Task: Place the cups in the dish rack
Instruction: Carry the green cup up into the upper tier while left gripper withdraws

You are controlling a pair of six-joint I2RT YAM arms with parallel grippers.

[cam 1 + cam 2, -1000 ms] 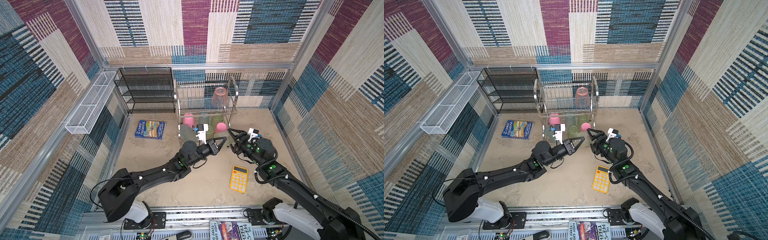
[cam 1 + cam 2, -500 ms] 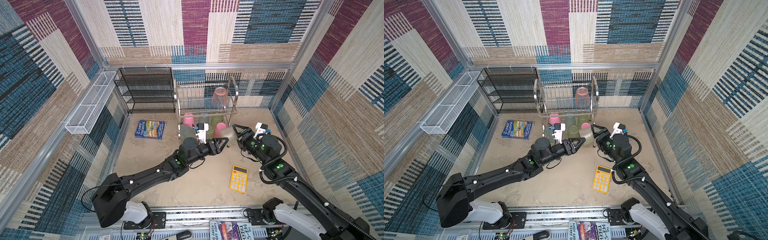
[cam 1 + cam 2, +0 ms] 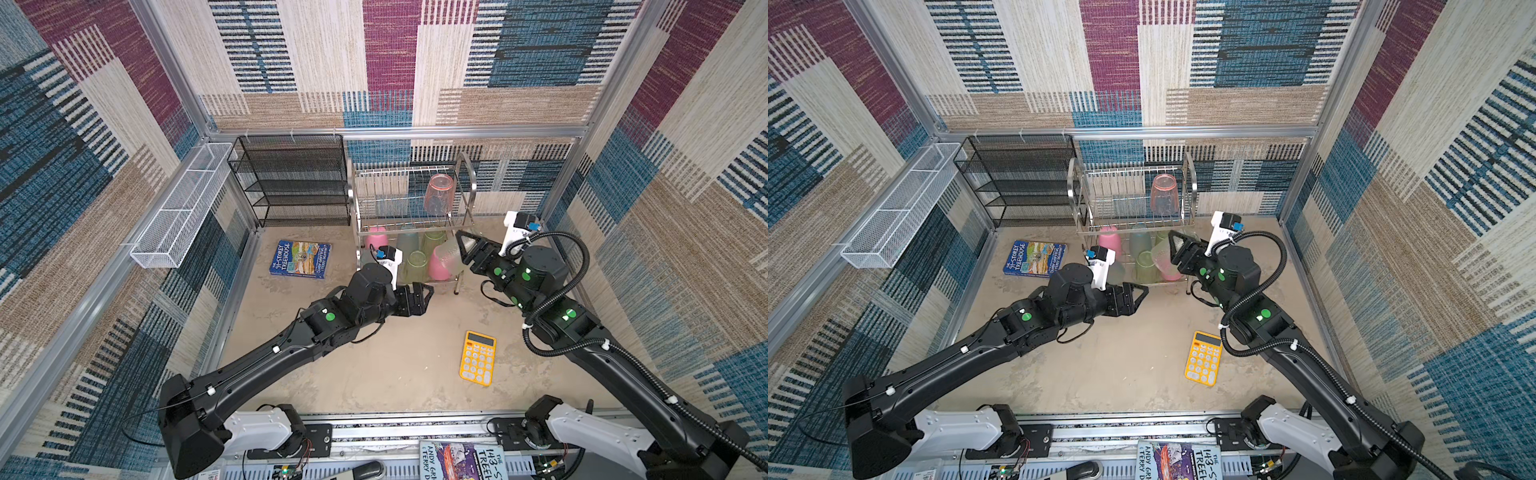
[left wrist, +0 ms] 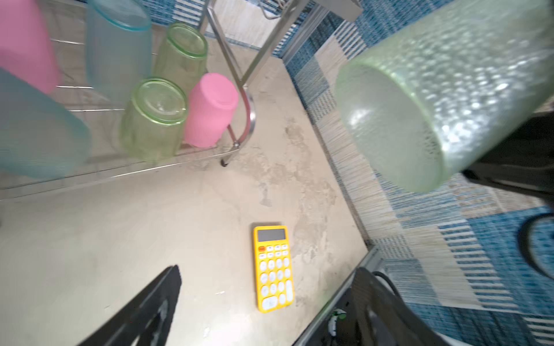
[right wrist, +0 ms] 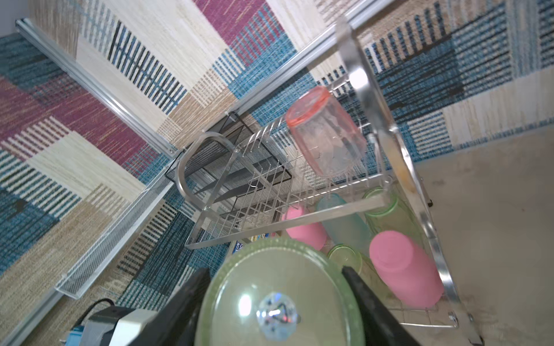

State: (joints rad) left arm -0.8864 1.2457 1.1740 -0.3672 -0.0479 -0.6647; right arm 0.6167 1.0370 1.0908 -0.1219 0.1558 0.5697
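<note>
Right wrist view gives you the clearest look at the textured green cup (image 5: 278, 281). It sits clamped between the black fingers of the right gripper (image 3: 462, 254), narrow closed end toward that camera, wide mouth pointing away. In both top views you see it held off the floor on a tilt, close to the right end of the dish rack (image 5: 358, 84). From above you cannot tell whether it touches the rack.

On the upper tier one salmon cup (image 3: 438, 195) stands base up near the right side frame. The lower tier carries six more, all base up except the front teal cup, which is tipped over. A pink cup (image 4: 24, 45), a teal cup (image 4: 120, 45) and a green cup (image 4: 183, 51) form the back row. A second teal cup (image 4: 36, 128), a second green cup (image 4: 154, 119) and a second pink cup (image 4: 209, 110) form the front row, the last nearest the held one.

Your left gripper (image 3: 424, 300) hangs low just in front of the rack, jaws spread wide with nothing between them. Past its fingers the left wrist view shows bare floor (image 4: 150, 224) and the yellow calculator (image 4: 272, 266), which lies flat between the two arms, well apart from the rack.

A blue book (image 3: 300, 258) lies left of the rack. A black mesh shelf (image 3: 291, 178) stands beside the rack at the back wall, and a white mesh trough (image 3: 178, 208) hangs on the left wall.
</note>
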